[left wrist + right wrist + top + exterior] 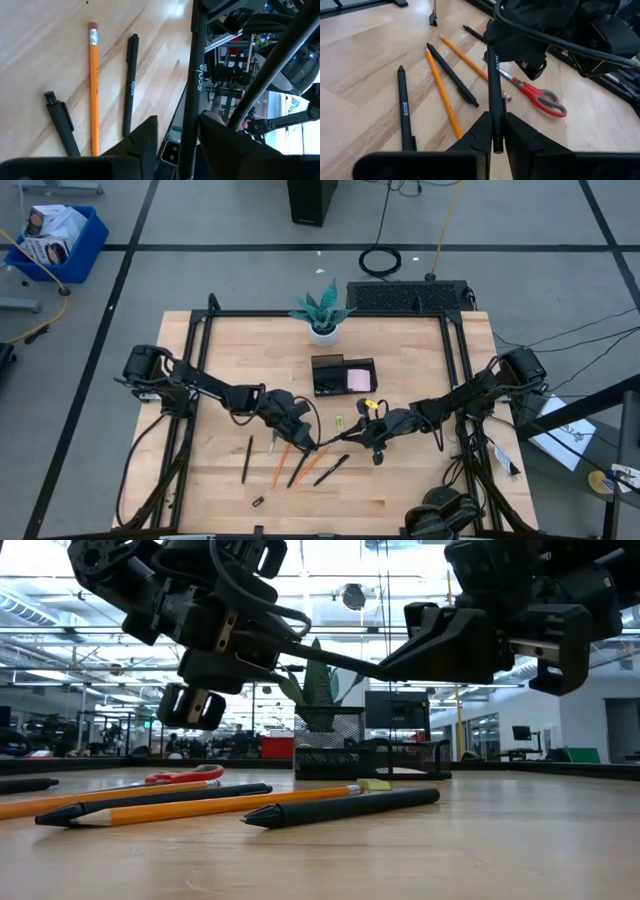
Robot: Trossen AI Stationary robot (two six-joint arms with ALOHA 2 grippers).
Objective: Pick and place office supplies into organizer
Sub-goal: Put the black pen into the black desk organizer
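The right (368, 430) gripper has fingers clamped, and the left gripper is closing, on one pen (335, 437) spanning between them.

Black pens (404, 111), orange pencils (442, 96), red-handled scissors (540, 98), pink pad (359, 378), black organizer (327, 377).

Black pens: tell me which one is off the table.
The pen held in the air by the right gripper, with the left gripper closing on it. The other pens lie flat on the table.

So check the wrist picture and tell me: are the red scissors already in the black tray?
No, the scissors lie flat on the table beside the pencils.
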